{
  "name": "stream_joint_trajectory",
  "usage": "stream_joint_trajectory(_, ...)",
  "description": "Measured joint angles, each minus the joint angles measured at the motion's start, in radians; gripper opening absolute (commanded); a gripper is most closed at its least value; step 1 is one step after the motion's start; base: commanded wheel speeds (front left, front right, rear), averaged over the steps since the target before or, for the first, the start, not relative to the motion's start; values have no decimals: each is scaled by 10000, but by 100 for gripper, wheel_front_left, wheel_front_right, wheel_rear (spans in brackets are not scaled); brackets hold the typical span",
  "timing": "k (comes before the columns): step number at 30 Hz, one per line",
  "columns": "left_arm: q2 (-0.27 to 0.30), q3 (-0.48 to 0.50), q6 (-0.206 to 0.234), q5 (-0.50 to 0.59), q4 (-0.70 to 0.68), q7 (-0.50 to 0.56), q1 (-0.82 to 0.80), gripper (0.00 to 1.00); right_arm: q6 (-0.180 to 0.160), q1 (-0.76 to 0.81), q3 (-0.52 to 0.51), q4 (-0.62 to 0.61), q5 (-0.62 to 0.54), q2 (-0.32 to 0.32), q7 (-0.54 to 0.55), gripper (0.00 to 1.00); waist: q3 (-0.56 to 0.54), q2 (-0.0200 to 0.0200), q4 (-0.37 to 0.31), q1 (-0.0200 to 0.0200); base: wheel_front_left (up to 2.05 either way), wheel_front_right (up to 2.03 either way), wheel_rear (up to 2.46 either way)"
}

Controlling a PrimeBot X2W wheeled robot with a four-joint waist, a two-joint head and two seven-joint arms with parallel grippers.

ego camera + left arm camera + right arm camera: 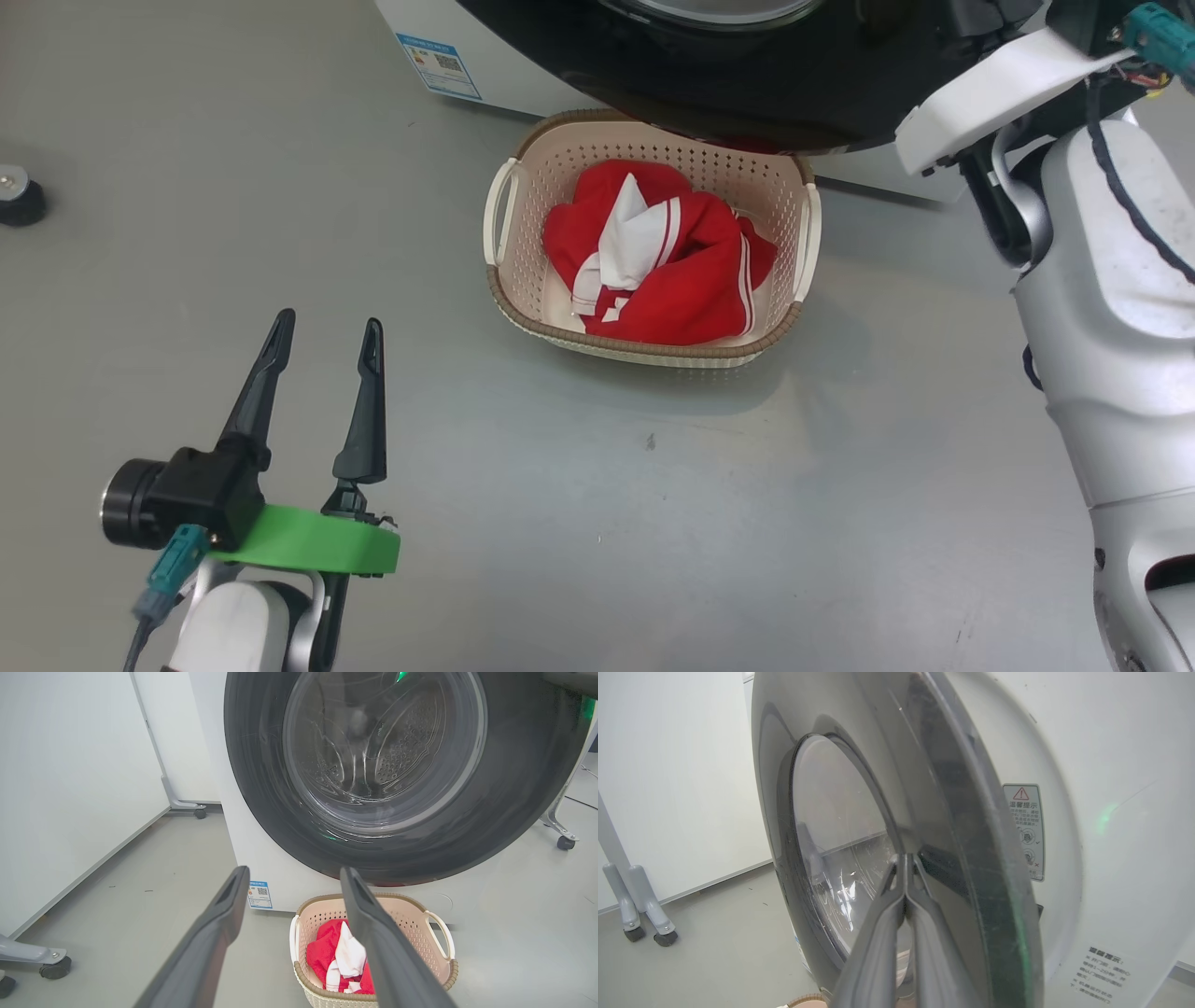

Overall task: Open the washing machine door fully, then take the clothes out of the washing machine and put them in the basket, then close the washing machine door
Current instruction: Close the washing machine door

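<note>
My right gripper (905, 865) is pinched shut, tips on the washing machine door (971, 868) just ahead. I'd guess that's so it can shove it closed. My left gripper (329, 323) hangs wide and empty, since the clothes (653, 271) already sit in the basket (644, 347) ahead of it.

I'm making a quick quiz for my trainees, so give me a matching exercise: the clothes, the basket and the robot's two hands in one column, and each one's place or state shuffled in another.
Column one:
1. clothes
2. basket
3. left hand
4. right hand

Column two:
A. fingers shut together, by the washing machine door
B. fingers spread, holding nothing
C. standing on the floor before the washing machine
D. lying in the basket

Pairs: 1-D, 2-C, 3-B, 4-A
</note>
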Motion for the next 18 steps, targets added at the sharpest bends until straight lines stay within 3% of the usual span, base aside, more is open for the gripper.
stream_joint_trajectory(18,-194,-125,-82,-263,297,-173,-402,100,-25,-1789,-602,1195,-12,-1005,90,0,557,0,484,0,0,0,0)
